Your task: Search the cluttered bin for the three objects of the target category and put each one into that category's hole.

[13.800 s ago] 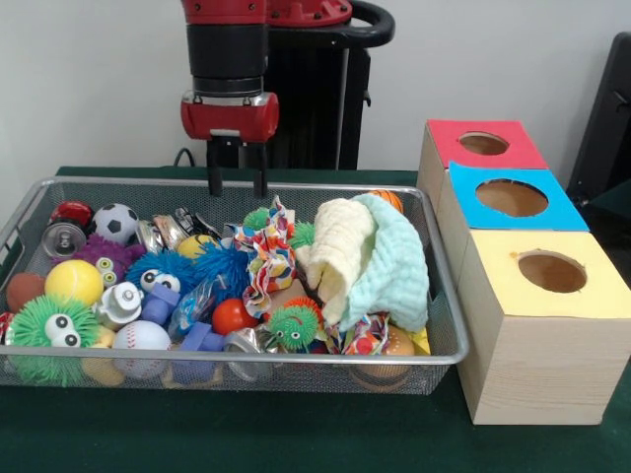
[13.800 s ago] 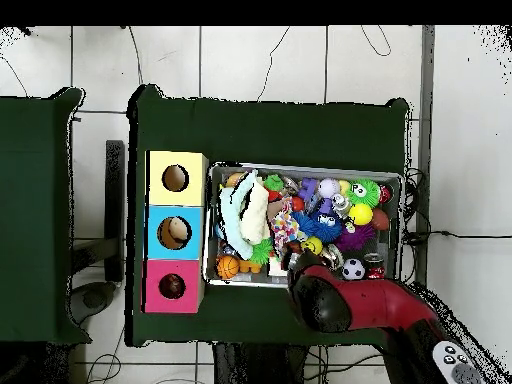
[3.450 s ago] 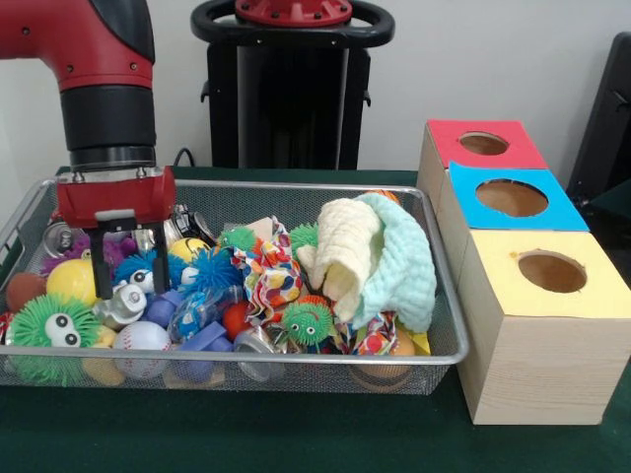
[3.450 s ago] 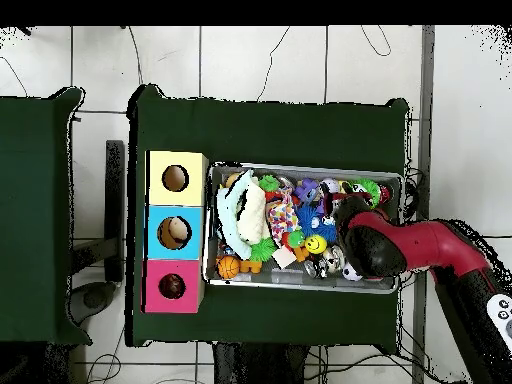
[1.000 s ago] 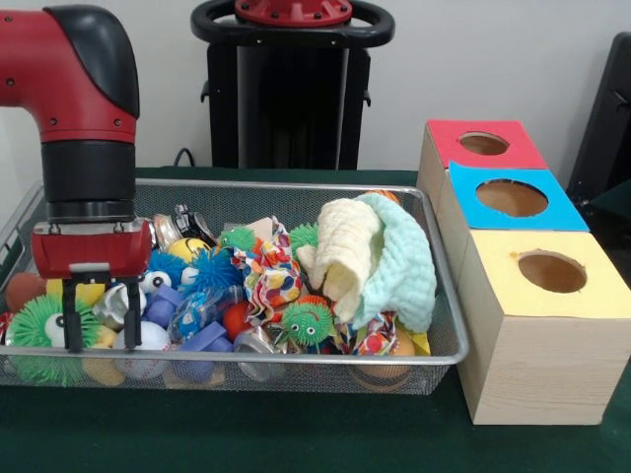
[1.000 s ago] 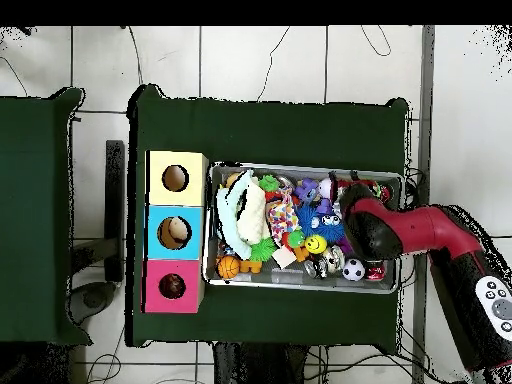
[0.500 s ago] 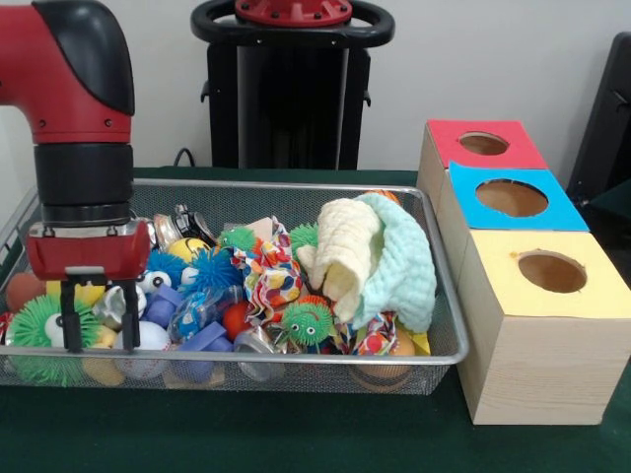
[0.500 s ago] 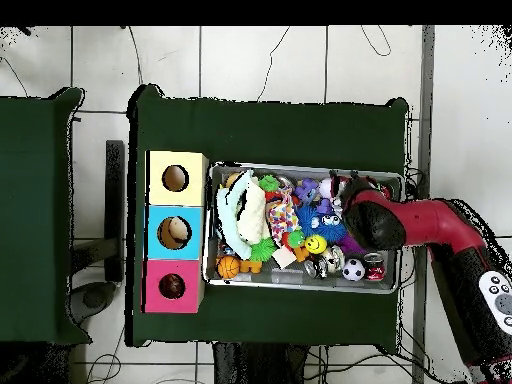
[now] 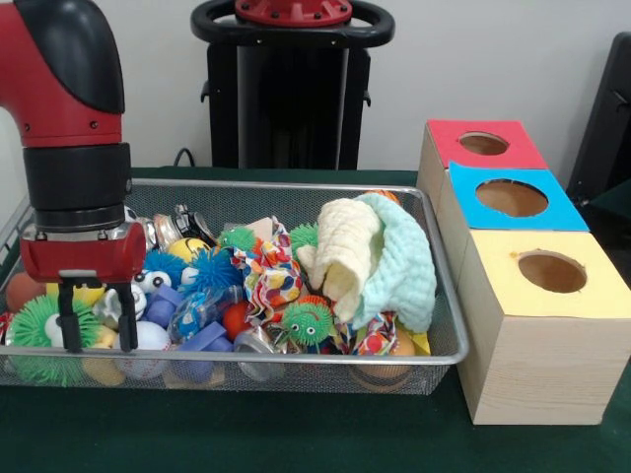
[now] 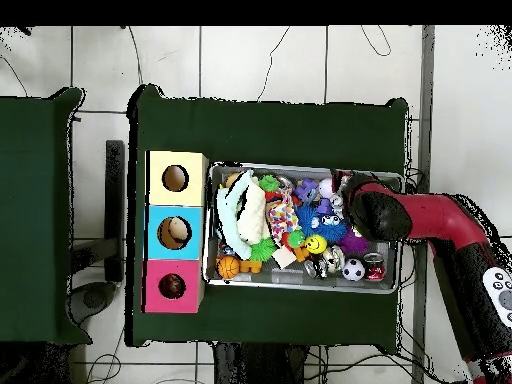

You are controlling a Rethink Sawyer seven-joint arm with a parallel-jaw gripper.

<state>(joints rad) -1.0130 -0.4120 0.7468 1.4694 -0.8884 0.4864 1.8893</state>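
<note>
The bin of silver wire mesh is full of toys, balls and cloths; it also shows in the overhead view. My gripper is open and hangs low over the bin's left end. Its fingers straddle a tan-yellow toy, just above a white baseball and beside a green fuzzy ball with eyes. The hole in the red-topped box stands far to the right; it also shows in the overhead view. In the overhead view my arm hides the gripper.
A blue-topped box and a yellow-topped box stand in a row with the red one. A cream and mint cloth is heaped at the bin's right end, a patterned cloth in the middle. The black pedestal stands behind.
Over the last second my gripper has hardly moved, staying open and low over the toys. Nothing in the bin has visibly moved.
</note>
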